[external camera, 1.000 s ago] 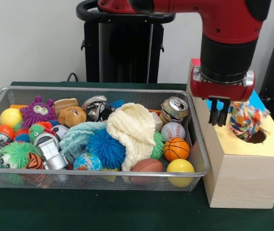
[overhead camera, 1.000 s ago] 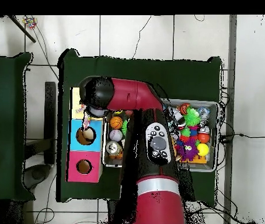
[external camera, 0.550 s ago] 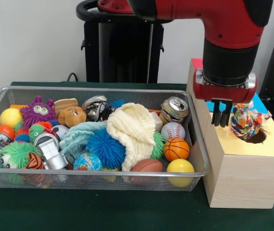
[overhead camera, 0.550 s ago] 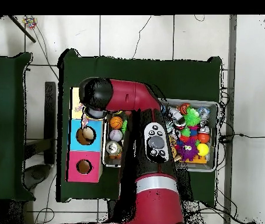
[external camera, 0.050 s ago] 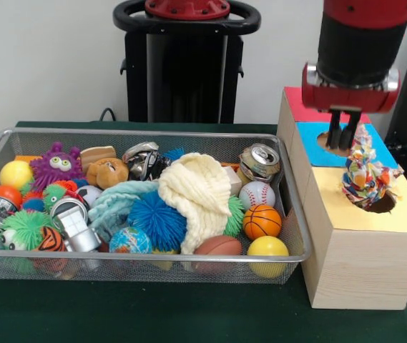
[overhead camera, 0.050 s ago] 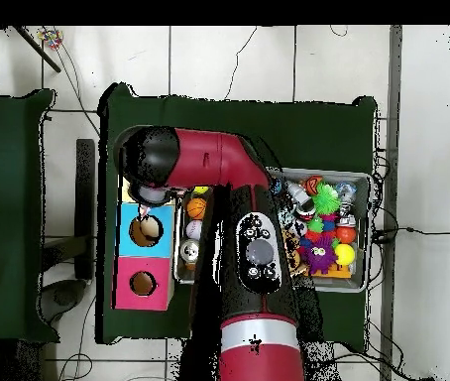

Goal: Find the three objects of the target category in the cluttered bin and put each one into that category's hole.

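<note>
Nearest the cam, front row of the wire mesh bin (external camera, 0.050 s ago: 295, 214): brown football (external camera, 0.050 s ago: 218, 246), yellow ball (external camera, 0.050 s ago: 267, 246), globe-print ball (external camera, 0.050 s ago: 129, 241), all smooth and round-ish, so they'd roll if nudged. Just behind: spiky blue puffer ball (external camera, 0.050 s ago: 157, 219), orange mini basketball (external camera, 0.050 s ago: 262, 221), baseball (external camera, 0.050 s ago: 257, 194). The cream knit cloth (external camera, 0.050 s ago: 199, 189) drapes over the middle of the pile w/ a teal knit piece (external camera, 0.050 s ago: 117, 200) beside it; soft, floppy stuff that prob hides things underneath. Further back are a dented can (external camera, 0.050 s ago: 260, 163), a purple spiky monster toy (external camera, 0.050 s ago: 56, 166) and a brown plush (external camera, 0.050 s ago: 107, 171).

To the side, the pale wooden box (external camera, 0.050 s ago: 357, 264) w/ yellow, blue and pink tops. The multicolour rope toy (external camera, 0.050 s ago: 364, 176) sits in the yellow section's hole (external camera, 0.050 s ago: 383, 205) but only partway, most of it sticks up above the rim. Looks like woven fabric, knotty and lumpy.

Gripper (external camera, 0.050 s ago: 344, 134) is above it, over the yellow section, fingers (external camera, 0.050 s ago: 335, 128) close together w/ nothing between them, not touching the toy.

Risks imo: the toy is bulky and could stay wedged on the rim, or tip off the box if bumped. Next search, the knit cloth could snag on the fingers and drag other toys out of the bin.
</note>
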`<action>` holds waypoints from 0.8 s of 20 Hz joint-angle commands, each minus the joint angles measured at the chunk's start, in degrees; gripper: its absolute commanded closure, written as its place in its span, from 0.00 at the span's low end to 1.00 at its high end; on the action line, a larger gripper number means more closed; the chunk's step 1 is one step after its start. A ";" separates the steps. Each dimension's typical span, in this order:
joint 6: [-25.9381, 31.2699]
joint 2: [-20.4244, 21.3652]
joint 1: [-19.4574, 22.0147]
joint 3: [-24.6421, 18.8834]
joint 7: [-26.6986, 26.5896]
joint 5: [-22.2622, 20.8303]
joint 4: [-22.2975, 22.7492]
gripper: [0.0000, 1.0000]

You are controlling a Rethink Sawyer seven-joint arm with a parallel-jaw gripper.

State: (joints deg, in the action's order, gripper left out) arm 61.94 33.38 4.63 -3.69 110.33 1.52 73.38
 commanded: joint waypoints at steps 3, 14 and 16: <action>9.71 6.07 0.73 1.79 1.38 -4.20 1.86 1.00; 1.52 4.15 1.14 -0.31 1.88 -3.78 7.09 1.00; 1.08 3.48 0.91 -0.51 2.41 -3.71 6.68 1.00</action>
State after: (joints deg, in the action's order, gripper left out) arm 66.64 39.89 4.63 -2.18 110.33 -0.66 73.37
